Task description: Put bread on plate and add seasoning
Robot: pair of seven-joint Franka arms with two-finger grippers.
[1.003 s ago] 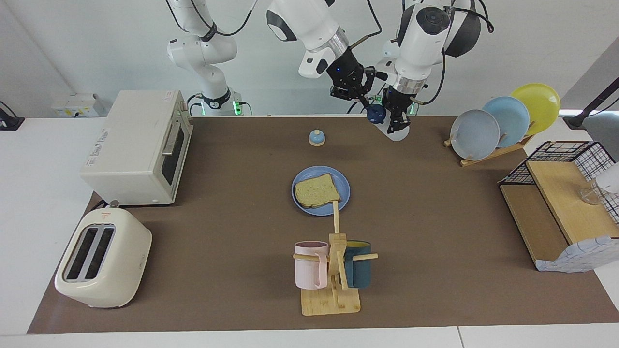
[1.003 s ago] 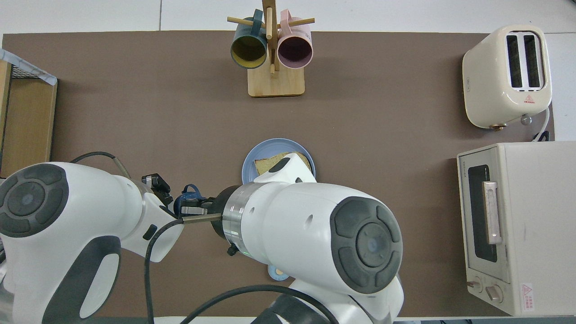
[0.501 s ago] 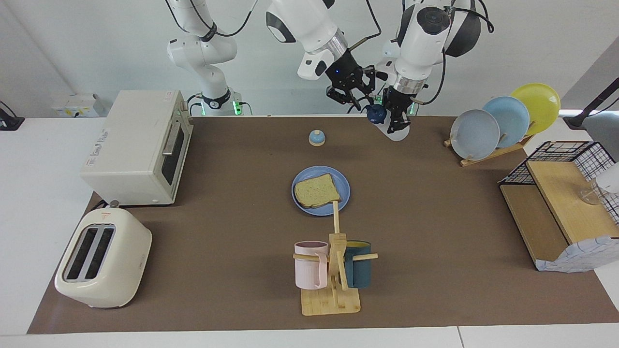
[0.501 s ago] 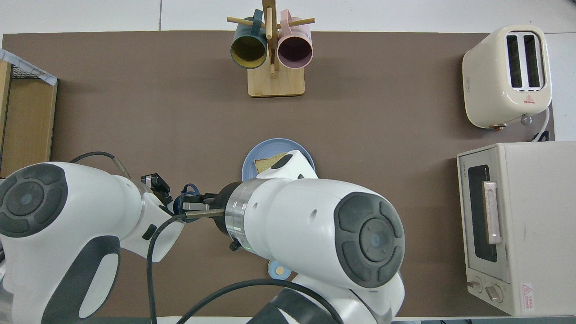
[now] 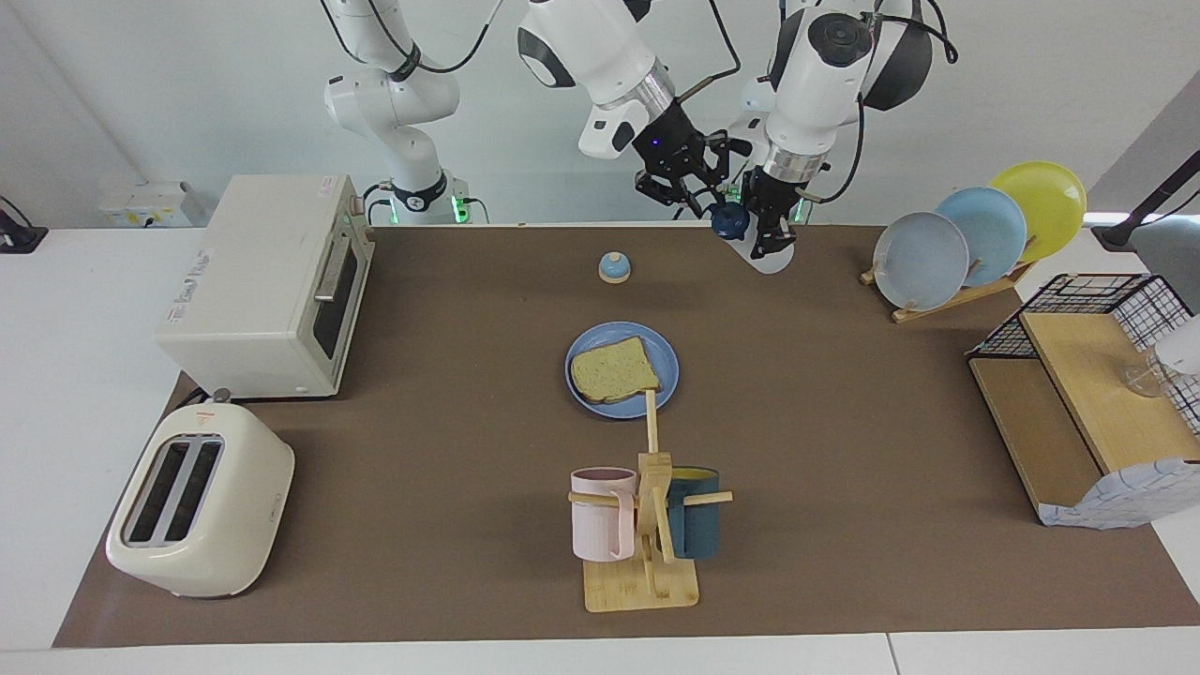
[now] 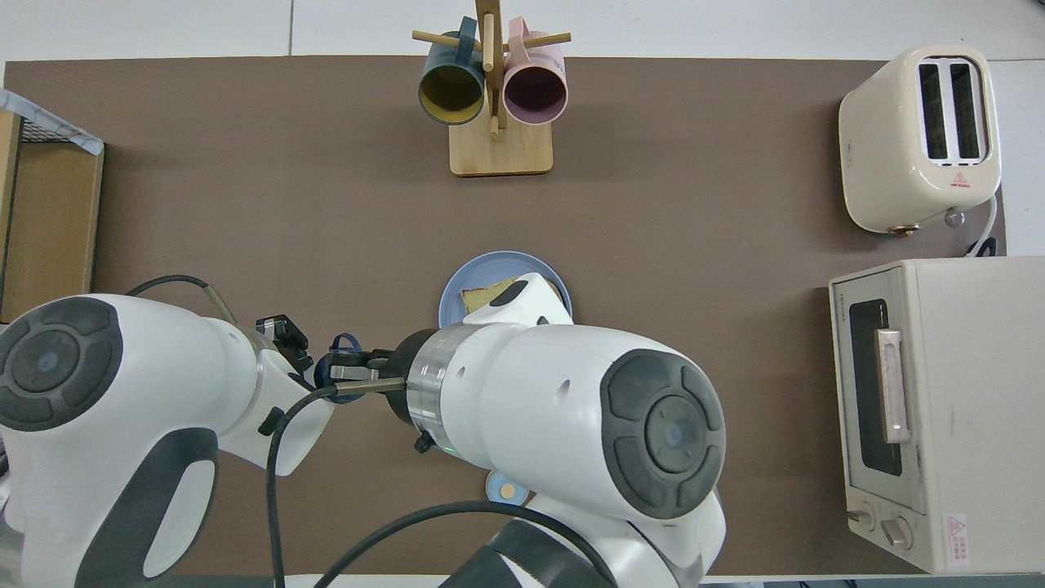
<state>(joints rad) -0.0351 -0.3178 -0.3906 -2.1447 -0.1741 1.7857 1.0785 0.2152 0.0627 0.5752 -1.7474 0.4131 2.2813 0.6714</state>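
Faint brand word on the oven (image 6: 936, 412) top, unreadable, red warning triangle at the toaster's (image 6: 921, 136) 6 o'clock, its lettering illegible

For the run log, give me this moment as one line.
bread: on plate | left gripper: shut on seasoning, aloft | right gripper: beside its cap

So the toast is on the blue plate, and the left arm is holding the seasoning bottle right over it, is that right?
Not quite. The toast is on the blue plate, and the left gripper holds the seasoning bottle, but the facing view shows it up near the robots' edge of the table, toward the left arm's end, not over the plate.
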